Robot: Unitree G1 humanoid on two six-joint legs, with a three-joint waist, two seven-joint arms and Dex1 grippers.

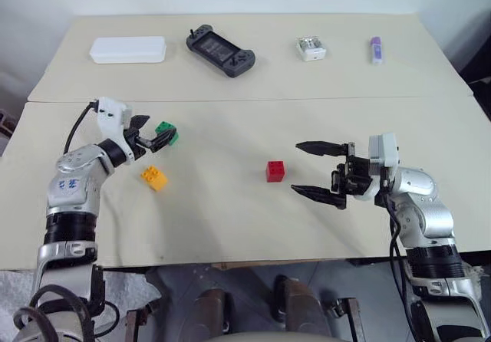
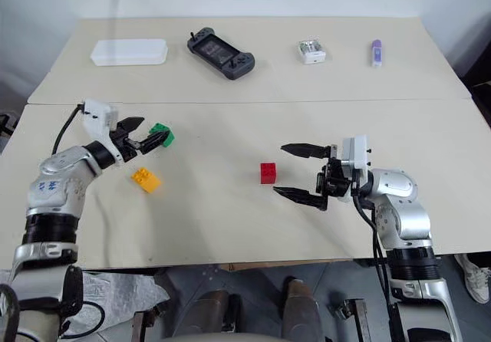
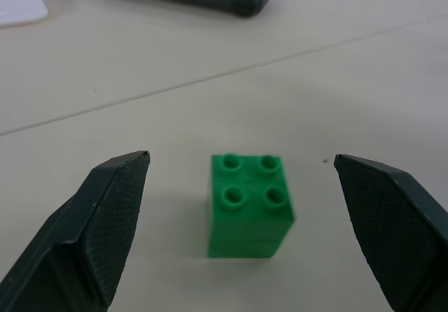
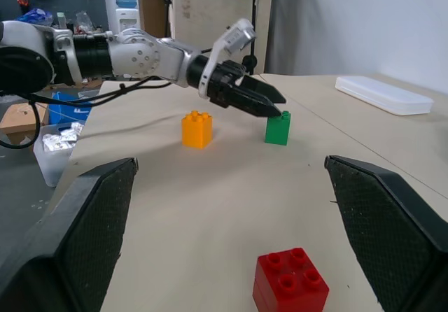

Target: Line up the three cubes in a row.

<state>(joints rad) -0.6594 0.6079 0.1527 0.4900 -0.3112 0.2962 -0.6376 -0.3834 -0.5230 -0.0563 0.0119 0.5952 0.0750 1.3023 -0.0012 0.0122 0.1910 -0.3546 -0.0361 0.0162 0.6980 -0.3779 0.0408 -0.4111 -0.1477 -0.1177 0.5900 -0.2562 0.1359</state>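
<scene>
Beige surface [image 1: 230,212], two panels w/ a seam between, white wall behind. Left claw [image 1: 150,136]: released, fingers spread wide, pointing fwd; green cube [image 1: 166,133] sits upright on the surface just past its tips, lined up w/ the gap between both fingers [image 3: 105,221], touching neither, studs up. Yellow-orange cube [image 1: 153,178] lies near this claw, beside and a bit back from it, toward the robot. Right claw [image 1: 313,169]: released, fingers wide apart, pointing across toward the left arm; red cube [image 1: 275,171] rests just beyond its tips, roughly on the line of the gap, no contact. Green and yellow-orange cubes are well apart from the right claw, on the far side of the red one. Far panel, well beyond both claws: white flat box [image 1: 127,50], dark handheld console [image 1: 220,50], small white box [image 1: 311,48], purple-capped tube [image 1: 377,50].
</scene>
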